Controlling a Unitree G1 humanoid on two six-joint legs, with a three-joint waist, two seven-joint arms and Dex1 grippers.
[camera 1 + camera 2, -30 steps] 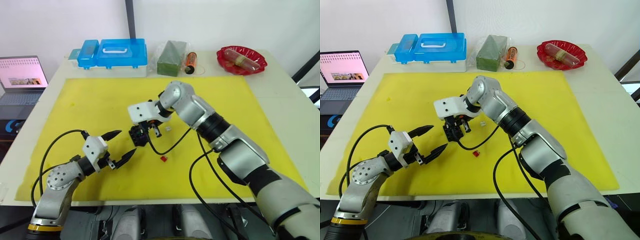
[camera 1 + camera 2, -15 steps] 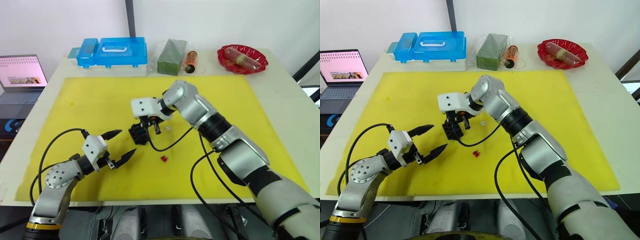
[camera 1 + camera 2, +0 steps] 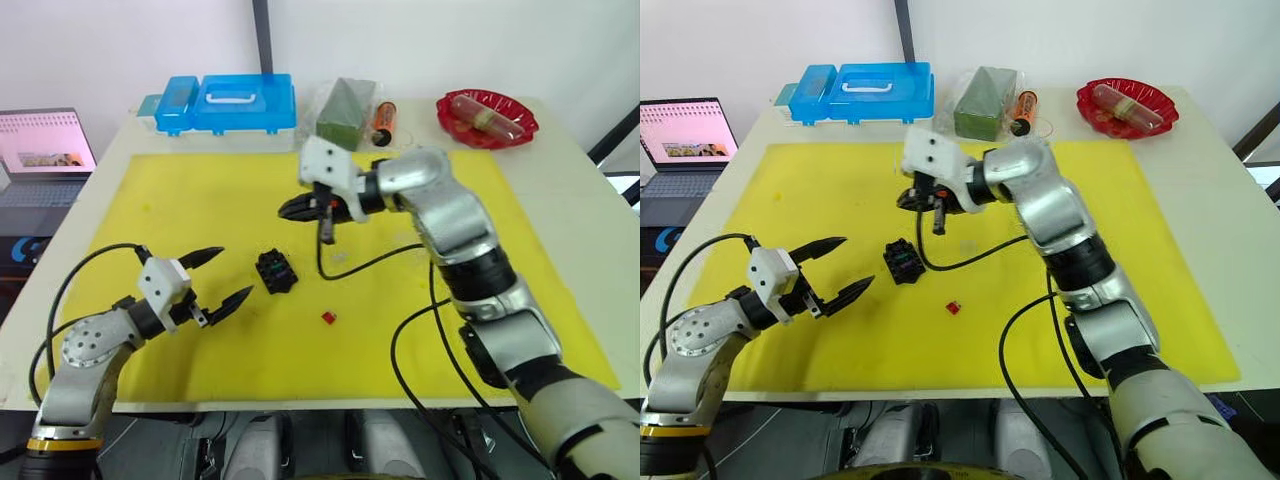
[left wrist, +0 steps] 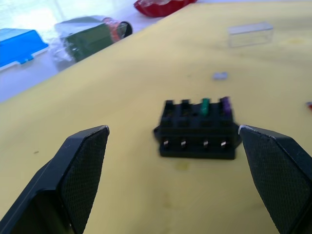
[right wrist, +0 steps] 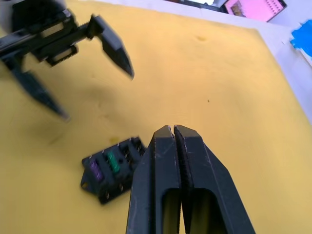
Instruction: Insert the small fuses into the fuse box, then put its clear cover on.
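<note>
Yellow matting covers most of the white table point(image 3: 560, 160), and the task's pieces lie near its middle. The small black plastic fuse box point(image 3: 274, 271), a slotted block, rests flat on the yellow mat point(image 3: 180, 200) between the two arms; in the left wrist view a green fuse point(image 4: 205, 105) and a purple fuse point(image 4: 224, 103) stand in two of its slots, with the other slots empty. A tiny red blade fuse point(image 3: 327, 318) lies loose on the mat near the box, and a pale grey fuse point(image 4: 220, 75) lies farther off. The clear rectangular plastic cover point(image 4: 250, 34) sits on the mat beyond them.

The left gripper point(image 3: 217, 276) hovers just beside the box with its black fingers spread wide and nothing between them. The right gripper point(image 3: 297, 208) is raised above the mat, well apart from the box, fingers pressed together and empty.

The loose fuses look very light, stiff and smooth, so they would likely skid or flip if nudged; pinching one across its flat plastic head, blades down, seems the safest hold. The box is light enough to slide under insertion pressure, so bracing its sides would probably help. The cover looks thin and slippery, best gripped by its long walls.
</note>
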